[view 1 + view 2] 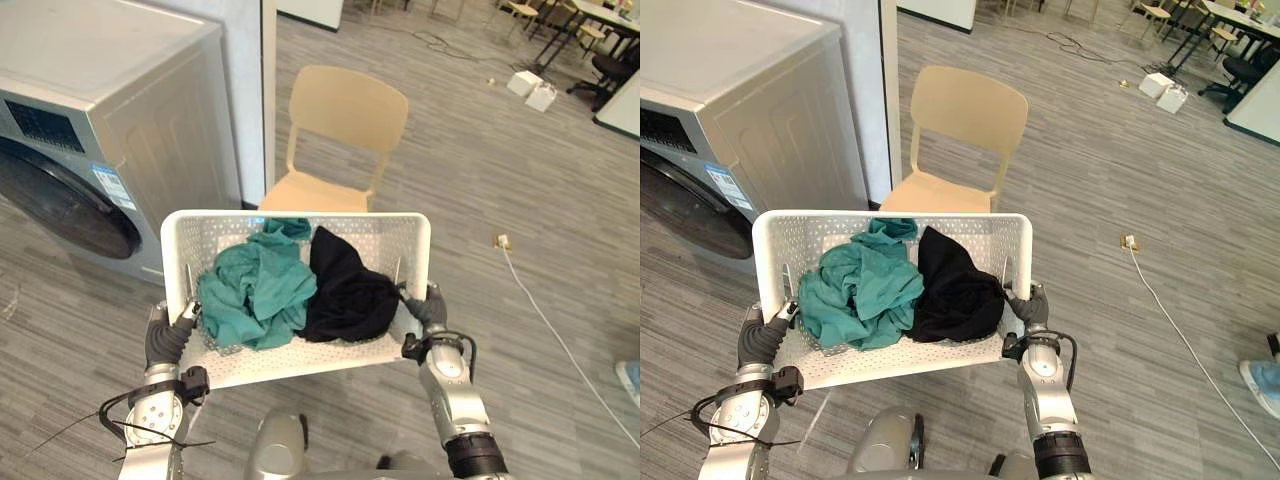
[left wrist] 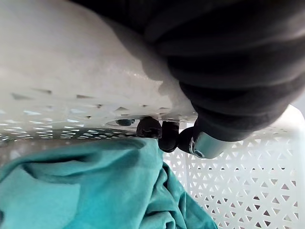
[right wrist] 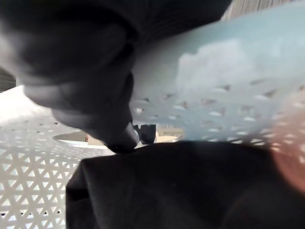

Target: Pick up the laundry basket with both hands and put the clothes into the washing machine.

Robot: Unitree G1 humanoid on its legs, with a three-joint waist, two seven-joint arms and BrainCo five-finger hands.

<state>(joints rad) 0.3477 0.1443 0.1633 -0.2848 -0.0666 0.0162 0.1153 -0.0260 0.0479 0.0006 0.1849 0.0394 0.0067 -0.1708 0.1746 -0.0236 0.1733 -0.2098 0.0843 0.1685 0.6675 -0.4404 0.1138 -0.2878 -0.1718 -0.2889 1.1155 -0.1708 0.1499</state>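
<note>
I hold a white perforated laundry basket [image 1: 300,218] off the floor, in front of me. Inside lie a teal garment [image 1: 258,292] on the left and a black garment [image 1: 345,290] on the right. My left hand [image 1: 168,336] is curled round the basket's left rim, its fingers [image 2: 150,128] hooked through the handle slot above the teal cloth [image 2: 86,186]. On the right rim my right hand [image 1: 427,310] grips likewise, beside the black cloth [image 3: 181,186]. The grey washing machine [image 1: 100,110] stands at the left, its dark round door [image 1: 62,206] shut.
A beige chair [image 1: 345,112] stands just beyond the basket, beside a white wall edge [image 1: 252,90]. A white cable and socket [image 1: 503,241] lie on the floor at the right. White boxes [image 1: 531,88] and desks sit far back. A person's shoe [image 1: 630,380] shows at the right edge.
</note>
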